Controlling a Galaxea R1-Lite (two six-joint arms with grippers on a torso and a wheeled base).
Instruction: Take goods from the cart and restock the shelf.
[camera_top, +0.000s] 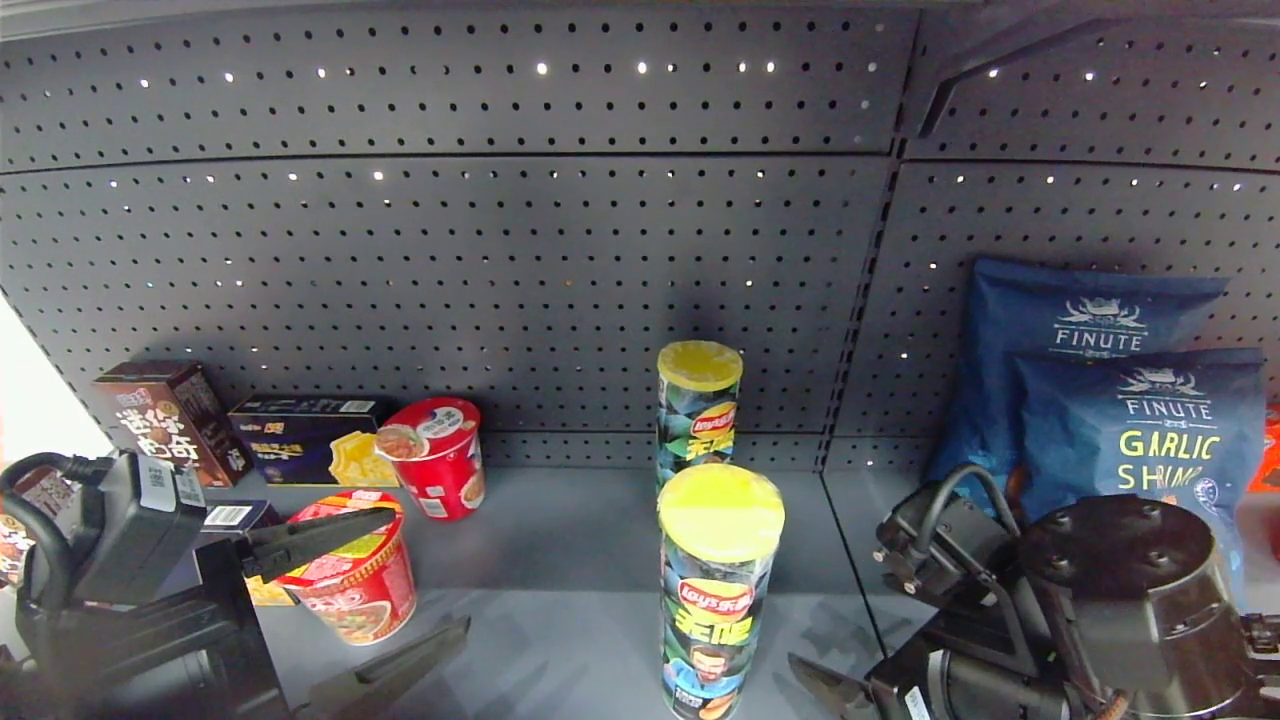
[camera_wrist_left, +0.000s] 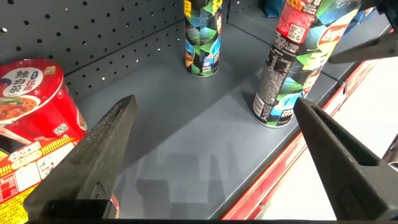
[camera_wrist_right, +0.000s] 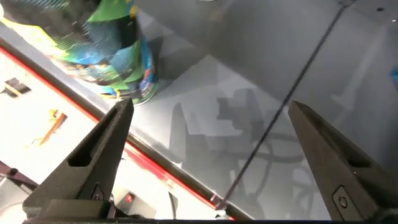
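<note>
We face the shelf (camera_top: 560, 550).
Left tool (camera_wrist_left: 212, 106) and right tool (camera_wrist_right: 210, 107) gape empty, flanking the front chip can (camera_top: 718, 590).

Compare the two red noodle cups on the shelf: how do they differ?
The front noodle cup stands near the edge of the shelf, beside the open left gripper; the rear noodle cup stands by the back wall, away from it. The front cup has a yellow patterned band; the rear cup is plainer red. Both stand upright.
</note>
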